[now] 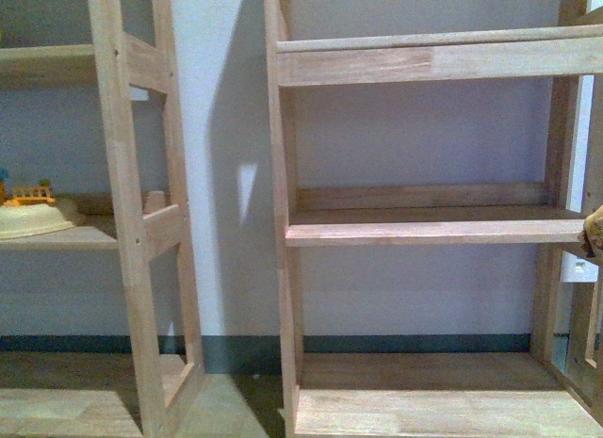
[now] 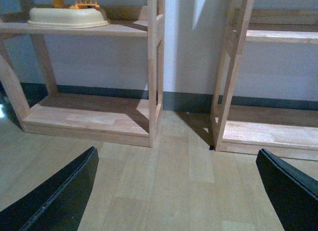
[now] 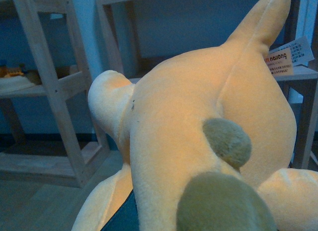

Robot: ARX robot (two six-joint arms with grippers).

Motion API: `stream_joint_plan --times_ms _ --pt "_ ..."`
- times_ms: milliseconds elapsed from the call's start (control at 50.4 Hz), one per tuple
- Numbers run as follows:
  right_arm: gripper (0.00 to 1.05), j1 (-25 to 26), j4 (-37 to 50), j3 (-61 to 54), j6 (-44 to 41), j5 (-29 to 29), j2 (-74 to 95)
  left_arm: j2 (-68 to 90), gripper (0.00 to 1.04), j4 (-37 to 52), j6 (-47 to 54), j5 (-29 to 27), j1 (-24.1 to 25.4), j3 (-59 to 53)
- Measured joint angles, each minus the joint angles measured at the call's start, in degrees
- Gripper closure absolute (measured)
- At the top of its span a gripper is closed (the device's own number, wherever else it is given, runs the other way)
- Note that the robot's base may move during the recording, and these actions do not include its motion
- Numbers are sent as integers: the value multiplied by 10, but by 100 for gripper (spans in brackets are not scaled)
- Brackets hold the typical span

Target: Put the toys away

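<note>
Front view: I get a cream basin (image 1: 36,219) on the left shelf unit (image 1: 118,174), its surface carrying it, a yellow fence piece (image 1: 33,192) showing above its rim, and only a sliver of the plush toy (image 1: 594,234) at the right edge. Left wrist: my left claw (image 2: 176,151) hangs released above the floor (image 2: 174,191). Right wrist: the plush toy fills the view, tag (image 3: 288,57) showing; right claw hidden, I can't tell its grip

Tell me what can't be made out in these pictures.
Right pincer: right wrist view, hidden by the plush toy, grip unclear.
Plush toy's body: front view, cut off by the right edge.
Tag: right wrist view, print too small.
Small pieces on the cream dish: front view, cut by the left edge.
</note>
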State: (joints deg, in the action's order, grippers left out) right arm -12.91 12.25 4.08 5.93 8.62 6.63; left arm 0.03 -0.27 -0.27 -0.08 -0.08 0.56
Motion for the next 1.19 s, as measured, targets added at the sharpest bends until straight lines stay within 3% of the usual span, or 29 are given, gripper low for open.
stream_joint_plan --times_ms 1190 --pt "85 0 0 0 0 4 0 0 6 0 0 1 0 0"
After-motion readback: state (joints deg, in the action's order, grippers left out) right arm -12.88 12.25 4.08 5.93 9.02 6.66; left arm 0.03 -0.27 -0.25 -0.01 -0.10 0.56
